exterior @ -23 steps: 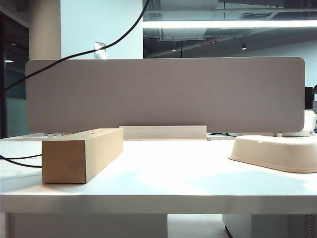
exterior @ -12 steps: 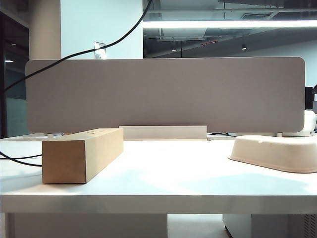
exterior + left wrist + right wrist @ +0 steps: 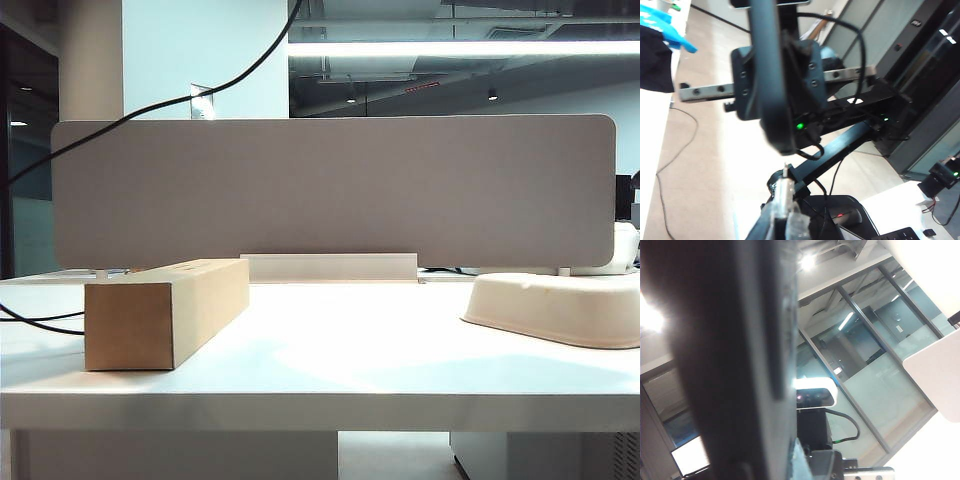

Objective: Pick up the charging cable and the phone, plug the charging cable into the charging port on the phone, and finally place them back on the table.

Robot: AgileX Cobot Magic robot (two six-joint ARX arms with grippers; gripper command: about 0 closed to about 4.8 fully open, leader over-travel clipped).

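1. The phone [image 3: 769,60]: a black, smooth slab with a rounded lower end, seen nearly edge-on. It is held in the air, off the table. The charging port on that end cannot be made out.
2. The charging cable [image 3: 785,186]: its small silvery plug tip points up toward the phone's lower end, near but apart.
3. Left gripper [image 3: 786,220]: pale translucent fingers pressed together, pinching the plug.
4. Right gripper [image 3: 776,82]: dark blocks on a metal rail, clamped on the phone's flat faces.
5. Step in hand, as judged: lining the plug up with the port. The next move calls for fine centring, then a straight push.
6. The table [image 3: 330,350]: white and matt. It carries a cardboard box [image 3: 165,310] and a pale moulded tray [image 3: 560,310].
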